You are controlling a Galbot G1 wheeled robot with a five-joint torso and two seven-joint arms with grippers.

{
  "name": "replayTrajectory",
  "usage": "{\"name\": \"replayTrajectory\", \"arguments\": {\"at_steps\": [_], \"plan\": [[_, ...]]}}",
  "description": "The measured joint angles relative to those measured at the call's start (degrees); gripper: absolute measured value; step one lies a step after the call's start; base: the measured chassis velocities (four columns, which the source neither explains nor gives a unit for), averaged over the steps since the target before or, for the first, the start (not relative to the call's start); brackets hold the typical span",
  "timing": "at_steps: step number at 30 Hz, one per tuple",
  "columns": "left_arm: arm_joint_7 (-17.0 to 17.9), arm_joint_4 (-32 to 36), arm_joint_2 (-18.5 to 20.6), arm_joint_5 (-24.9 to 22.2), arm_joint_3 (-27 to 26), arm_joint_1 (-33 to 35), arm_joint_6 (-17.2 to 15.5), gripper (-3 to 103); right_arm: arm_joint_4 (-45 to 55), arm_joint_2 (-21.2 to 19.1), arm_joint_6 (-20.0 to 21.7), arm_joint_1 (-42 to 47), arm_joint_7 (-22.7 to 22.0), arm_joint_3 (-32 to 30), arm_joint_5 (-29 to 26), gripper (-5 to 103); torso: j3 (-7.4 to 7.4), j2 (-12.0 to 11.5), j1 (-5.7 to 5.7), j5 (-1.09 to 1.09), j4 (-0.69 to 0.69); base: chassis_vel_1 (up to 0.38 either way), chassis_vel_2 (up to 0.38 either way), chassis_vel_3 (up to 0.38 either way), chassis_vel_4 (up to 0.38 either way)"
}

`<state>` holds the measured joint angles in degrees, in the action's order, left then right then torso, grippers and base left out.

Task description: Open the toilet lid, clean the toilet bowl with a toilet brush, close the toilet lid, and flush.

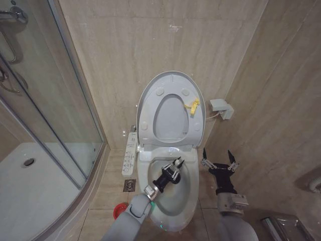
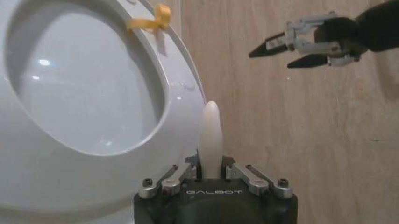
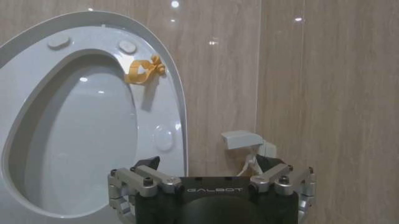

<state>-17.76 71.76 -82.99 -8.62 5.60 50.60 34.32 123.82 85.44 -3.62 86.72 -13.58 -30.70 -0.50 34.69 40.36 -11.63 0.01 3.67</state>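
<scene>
1. your left gripper [image 1: 175, 163] is clamped on the brush [image 2: 210, 135] handle and sits over the bowl [image 1: 188, 201], near its rear rim.
2. the white stick stands across the gripper's own axis, tip up; i can't see the bristle head.
3. your right gripper [image 1: 219, 159] hangs spread wide and empty, just right of the bowl.
4. lid and seat stand upright against the wall. my read: scrubbing belongs to the left arm.

We see our left gripper [image 2: 212, 170] clamped on the toilet brush [image 2: 210, 135], its pale handle pointing up beside the raised toilet lid [image 2: 187, 107]; a yellow loop tag [image 2: 151, 19] hangs on the seat ring [image 2: 37, 154]; our right gripper [image 2: 281, 53] hangs spread before the tiled wall [image 2: 311, 140].
</scene>
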Motion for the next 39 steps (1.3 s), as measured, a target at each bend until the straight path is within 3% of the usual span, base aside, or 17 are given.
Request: {"name": "replayTrajectory", "arguments": {"at_steps": [9,18,26,35,39], "plan": [[-1.42,-6.63,0.25,-0.84,0.20,-2.31,0.09,21,0.00,0.00,0.00,0.00,0.00,0.00,0.00,100,0.00,0.00,0.00,0.00,-0.03,0.000,0.000,0.000,0.000],[-1.33,-3.24,-0.92,-1.64,1.32,-3.74,-0.40,21,0.00,0.00,0.00,0.00,0.00,0.00,0.00,100,0.00,0.00,0.00,-0.01,0.01,0.000,0.000,0.000,0.000],[-1.76,-8.04,-1.48,-0.91,0.43,-3.14,-0.79,21,0.00,0.00,0.00,0.00,0.00,0.00,0.00,100,-0.01,0.00,0.00,-0.01,-0.02,0.000,0.000,0.000,0.000],[-1.68,-4.26,-1.54,-0.73,0.84,-3.31,-0.62,21,0.00,0.00,0.00,0.00,0.00,0.00,0.00,100,0.00,0.00,0.00,-0.01,0.01,0.000,0.000,0.000,0.000],[-2.10,-6.97,-2.08,-1.18,1.05,-3.25,-0.38,21,0.00,0.00,0.00,0.00,0.00,0.00,0.00,100,-0.01,0.00,0.00,-0.01,0.00,0.000,0.000,0.000,0.000]]}}
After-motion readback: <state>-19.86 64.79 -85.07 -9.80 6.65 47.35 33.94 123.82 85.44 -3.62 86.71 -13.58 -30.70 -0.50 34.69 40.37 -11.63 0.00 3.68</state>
